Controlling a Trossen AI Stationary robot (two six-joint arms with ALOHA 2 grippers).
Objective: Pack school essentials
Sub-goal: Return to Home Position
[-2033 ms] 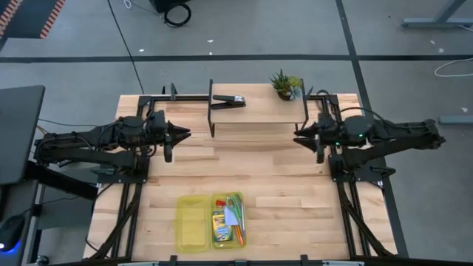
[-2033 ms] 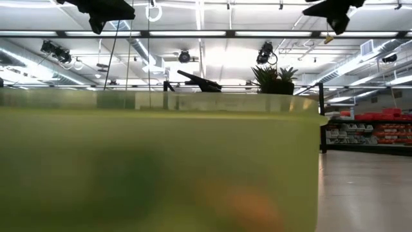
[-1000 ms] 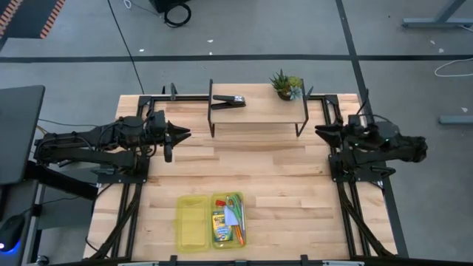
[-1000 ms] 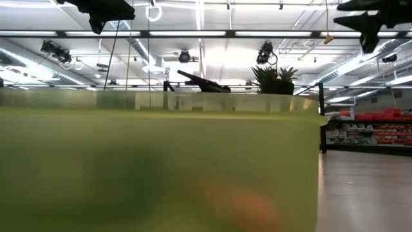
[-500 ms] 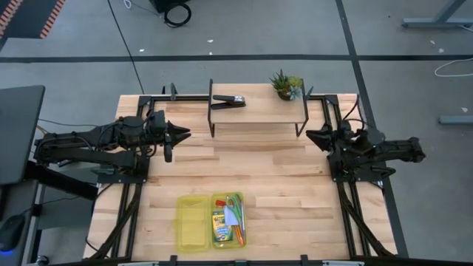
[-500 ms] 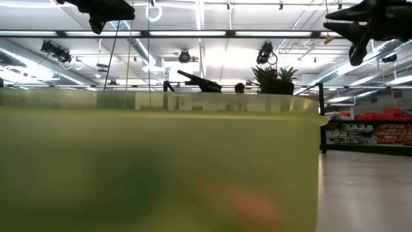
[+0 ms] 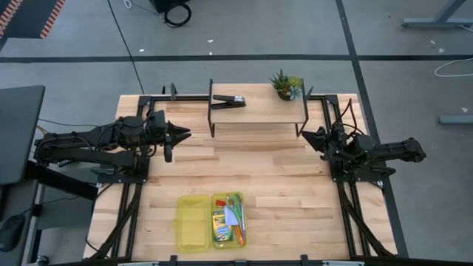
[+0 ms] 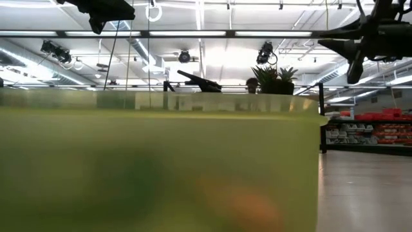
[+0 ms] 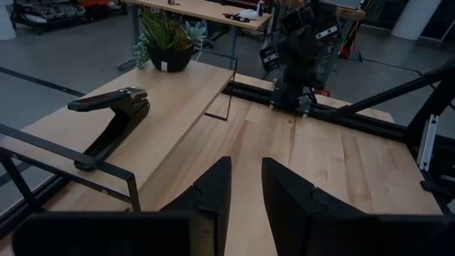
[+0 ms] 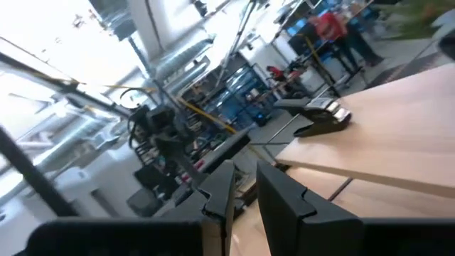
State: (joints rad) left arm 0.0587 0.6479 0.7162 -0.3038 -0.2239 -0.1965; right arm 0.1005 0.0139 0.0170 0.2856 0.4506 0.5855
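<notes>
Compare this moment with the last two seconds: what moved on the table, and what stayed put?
The right arm folded back toward its own base; the right gripper ends slightly farther right and sits lower in the low view, holding nothing. The left gripper, the yellow box with its stationery, the potted plant and the black clip tool stayed put.

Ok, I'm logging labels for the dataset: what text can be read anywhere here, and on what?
No text can be read.
The crayon box has a printed front, too small to read.
The red shelves in the room behind show no legible signs.
</notes>
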